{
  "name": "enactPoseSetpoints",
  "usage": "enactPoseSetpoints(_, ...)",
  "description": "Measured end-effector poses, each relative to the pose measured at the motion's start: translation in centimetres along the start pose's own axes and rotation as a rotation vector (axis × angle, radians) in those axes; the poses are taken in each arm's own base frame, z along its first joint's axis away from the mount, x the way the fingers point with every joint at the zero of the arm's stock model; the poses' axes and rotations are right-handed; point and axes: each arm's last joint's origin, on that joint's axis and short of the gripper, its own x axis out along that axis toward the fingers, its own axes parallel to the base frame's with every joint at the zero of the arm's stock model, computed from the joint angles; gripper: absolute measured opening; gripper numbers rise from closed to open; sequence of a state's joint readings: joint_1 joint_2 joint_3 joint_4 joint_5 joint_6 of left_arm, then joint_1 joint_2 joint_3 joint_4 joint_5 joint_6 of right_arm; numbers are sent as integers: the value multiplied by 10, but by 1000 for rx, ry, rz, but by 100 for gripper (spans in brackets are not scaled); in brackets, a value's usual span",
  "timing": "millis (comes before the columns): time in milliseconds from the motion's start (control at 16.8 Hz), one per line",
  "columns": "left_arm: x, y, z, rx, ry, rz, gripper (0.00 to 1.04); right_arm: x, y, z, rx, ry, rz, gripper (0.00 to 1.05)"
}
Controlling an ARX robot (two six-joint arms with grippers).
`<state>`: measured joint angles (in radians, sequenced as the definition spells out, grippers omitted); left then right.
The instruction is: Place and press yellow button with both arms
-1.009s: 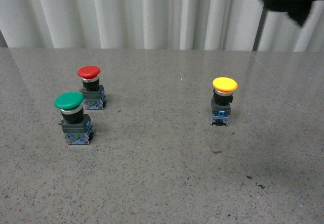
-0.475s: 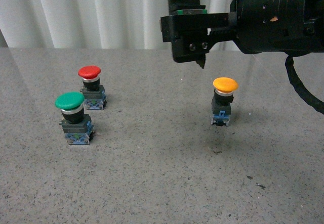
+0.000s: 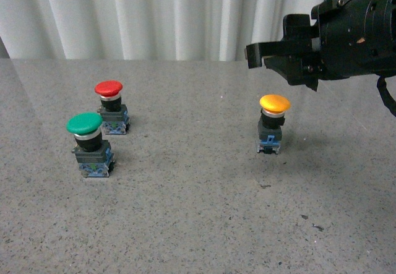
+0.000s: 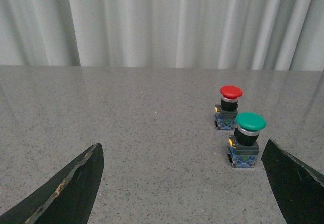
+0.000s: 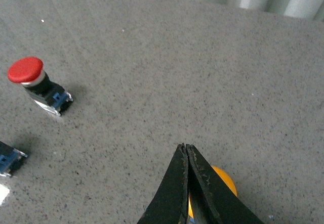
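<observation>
The yellow button (image 3: 274,104) stands upright on the grey table (image 3: 198,224), right of centre, with its black body and blue base below the cap. My right gripper (image 3: 313,83) hangs shut a little above it and to the right, without touching it. In the right wrist view the shut right gripper (image 5: 185,146) covers most of the yellow cap (image 5: 226,181). My left gripper (image 4: 185,186) is open over bare table, its fingers (image 4: 76,188) wide apart with nothing between them. It does not show in the front view.
A green-capped button (image 3: 85,124) and a red-capped button (image 3: 109,88) stand close together at the left. In the left wrist view the green one (image 4: 250,122) stands near one finger, the red one (image 4: 231,91) beyond it. White curtains hang behind the table.
The right arm came into the front view from the upper right, reached left of the yellow button, then drew back to the right above it. No button has moved.
</observation>
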<state>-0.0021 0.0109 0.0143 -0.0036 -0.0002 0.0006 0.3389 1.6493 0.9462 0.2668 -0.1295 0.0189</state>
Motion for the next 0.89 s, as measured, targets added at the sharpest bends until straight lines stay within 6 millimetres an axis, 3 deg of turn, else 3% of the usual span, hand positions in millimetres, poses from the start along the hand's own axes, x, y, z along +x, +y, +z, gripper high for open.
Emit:
enactPoseSetpoints(534, 0, 0, 0, 0, 0, 0, 98, 13, -4, -20, -4, 98, -31, 2)
enactPoseSetpoints(891, 0, 0, 0, 0, 0, 0, 98, 16, -6, -22, -4, 109, -33, 2)
